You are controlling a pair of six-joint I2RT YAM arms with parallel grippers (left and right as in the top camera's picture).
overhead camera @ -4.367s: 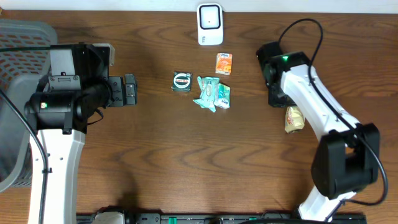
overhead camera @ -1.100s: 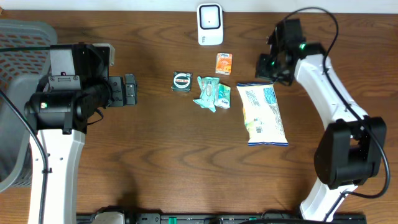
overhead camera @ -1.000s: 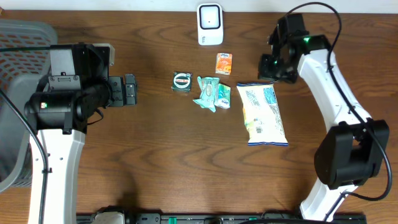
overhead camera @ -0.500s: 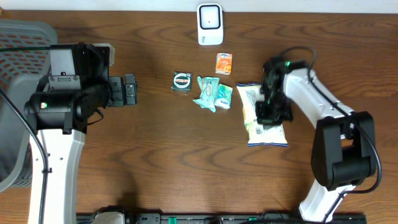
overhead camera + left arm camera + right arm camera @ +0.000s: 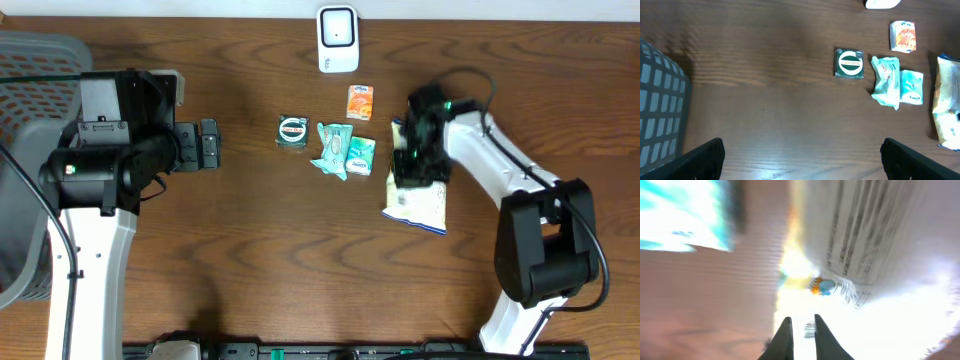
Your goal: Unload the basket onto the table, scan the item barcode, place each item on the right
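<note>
Right gripper (image 5: 411,167), jaws drawn narrow and pinching the upper part of the white bag (image 5: 420,206), which lies on the table (image 5: 300,250) just right of the teal packets (image 5: 343,150), well apart from the scanner (image 5: 338,38); left gripper (image 5: 207,145) spread wide at far left.

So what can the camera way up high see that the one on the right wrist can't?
Only overhead: the left arm, the right arm, the grey basket, the white scanner, the orange packet and the green-logo packet. Only the right wrist: blurry close-up print on the white bag, and the tips of the right gripper standing narrowly apart. Both: that bag, the gripper, a teal packet and the brown table.
</note>
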